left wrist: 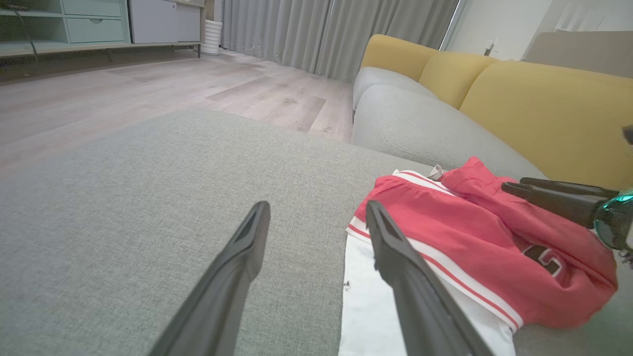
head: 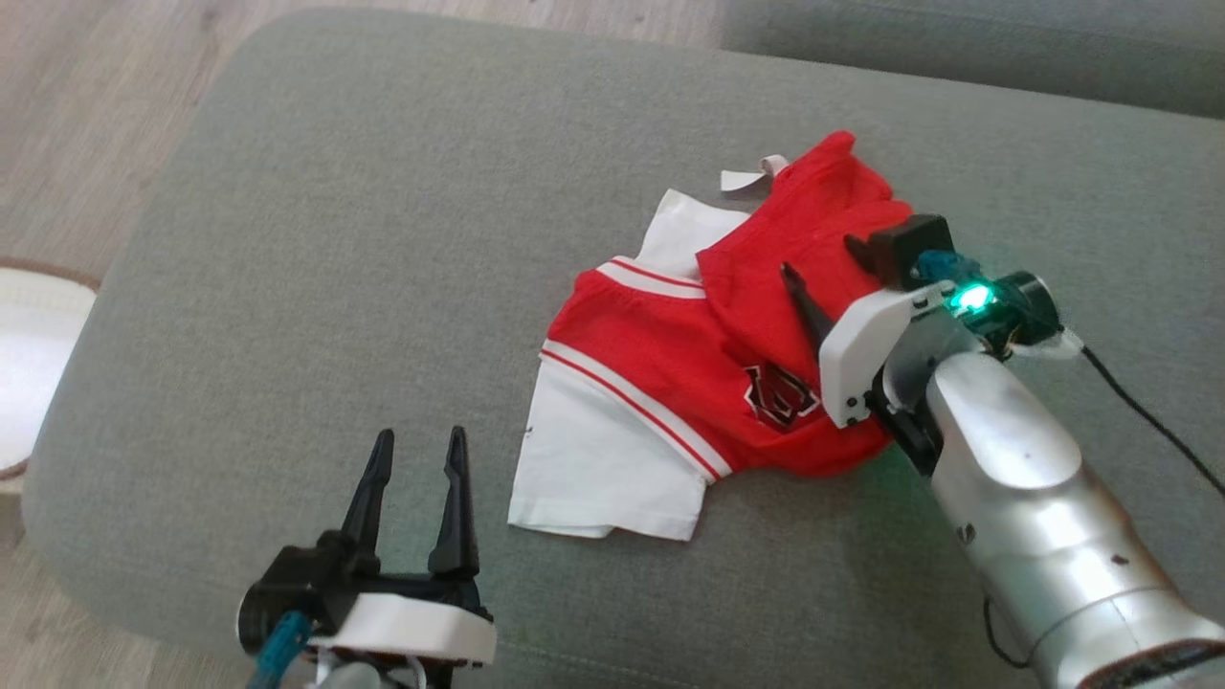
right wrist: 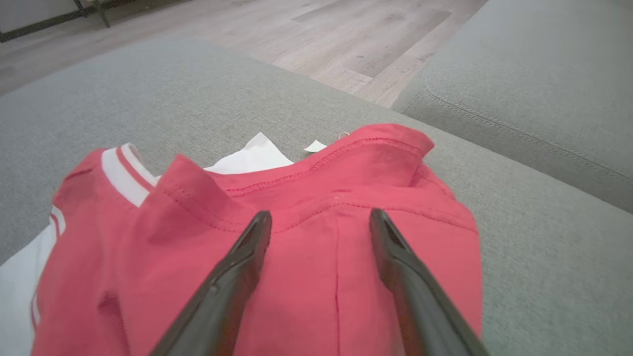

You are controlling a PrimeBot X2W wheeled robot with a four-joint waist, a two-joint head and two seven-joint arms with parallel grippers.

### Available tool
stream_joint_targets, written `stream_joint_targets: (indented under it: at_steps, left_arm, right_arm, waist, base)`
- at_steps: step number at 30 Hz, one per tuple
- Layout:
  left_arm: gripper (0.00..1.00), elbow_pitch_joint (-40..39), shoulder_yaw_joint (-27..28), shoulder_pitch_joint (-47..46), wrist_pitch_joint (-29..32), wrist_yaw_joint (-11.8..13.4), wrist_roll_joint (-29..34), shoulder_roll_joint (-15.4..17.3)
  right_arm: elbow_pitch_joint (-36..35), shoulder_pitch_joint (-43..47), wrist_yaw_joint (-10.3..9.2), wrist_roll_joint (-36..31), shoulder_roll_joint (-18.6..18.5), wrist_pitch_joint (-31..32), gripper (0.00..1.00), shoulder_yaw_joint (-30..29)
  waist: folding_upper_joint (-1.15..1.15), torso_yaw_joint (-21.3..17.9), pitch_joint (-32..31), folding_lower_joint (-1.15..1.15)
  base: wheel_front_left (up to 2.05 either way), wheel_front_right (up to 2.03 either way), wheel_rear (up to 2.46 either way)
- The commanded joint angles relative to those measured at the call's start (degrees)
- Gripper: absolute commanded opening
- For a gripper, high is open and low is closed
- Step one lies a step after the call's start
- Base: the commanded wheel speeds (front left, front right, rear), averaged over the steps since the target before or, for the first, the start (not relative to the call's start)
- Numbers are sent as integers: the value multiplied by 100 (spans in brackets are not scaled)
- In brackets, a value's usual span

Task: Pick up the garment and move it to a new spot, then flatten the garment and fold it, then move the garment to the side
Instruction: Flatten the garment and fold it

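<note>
Red and white cloth, the garment lies rumpled on the grey cushion, right of its middle. Its red body is doubled over itself on the right, and a white sleeve is spread flat toward the near left. It looks light, soft and limp. It would likely sag from any pinch and its layers could slide over each other, so a hem or shoulder seam seems a surer hold than the bunched middle.

The right gripper sits low over the red fold, jaws wide apart with nothing between them; whether its tips touch the cloth cannot be told. The left gripper stands at the near left, just beside the white sleeve, equally wide and empty.

In the head view the right wrist covers the garment's right edge. The dark emblem is half tucked into a fold, and the number of layers under the red fold is unclear. A pale round object at the left is cut off.
</note>
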Motion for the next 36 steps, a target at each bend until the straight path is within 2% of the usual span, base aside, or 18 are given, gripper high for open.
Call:
stream_joint_targets:
  at_steps: [1,4,5,6,9,16,24,31,36]
  left_arm:
    - [100,-124,215,-264,-64,-28,-3,-23]
    - [100,-84,226,-303,-67,-59,9,-65]
    - [100,-74,234,-311,-68,-66,15,-77]
    - [100,-72,246,-318,-68,-74,23,-88]
    - [100,-75,306,-316,-69,-90,50,-117]
    - [100,-93,411,-265,-70,-109,122,-148]
    - [100,-87,510,-152,-70,-138,205,-127]
    - [100,-109,525,-14,-70,-123,228,-60]
    - [100,-135,509,73,-44,-116,221,1]
  right_arm:
    - [-24,-321,37,-129,81,50,100,40]
    - [242,-459,37,-259,88,162,100,-20]
    - [313,-497,37,-295,92,161,85,-35]
    - [372,-530,37,-322,96,140,53,-54]
    - [520,-593,37,-376,111,59,0,-85]
    - [544,-628,37,-349,137,-318,0,-192]
    - [48,-269,37,-116,148,-874,0,-658]
    - [-832,713,37,-77,149,-1104,0,-1599]
    - [-1506,1671,37,383,150,-1171,0,-2127]
  waist:
    - [0,100,98,-1]
    - [0,164,153,-1]
    - [0,175,164,-1]
    - [0,185,171,-1]
    - [0,176,178,-1]
    - [0,9,122,-1]
    - [0,-316,-75,-1]
    - [0,-628,-292,-1]
    - [0,-805,-434,-1]
  base:
    - [0,0,0]
    - [0,0,0]
    - [0,0,0]
    - [0,0,0]
    - [0,0,0]
    - [0,0,0]
    - [0,0,0]
    - [0,0,0]
    - [0,0,0]
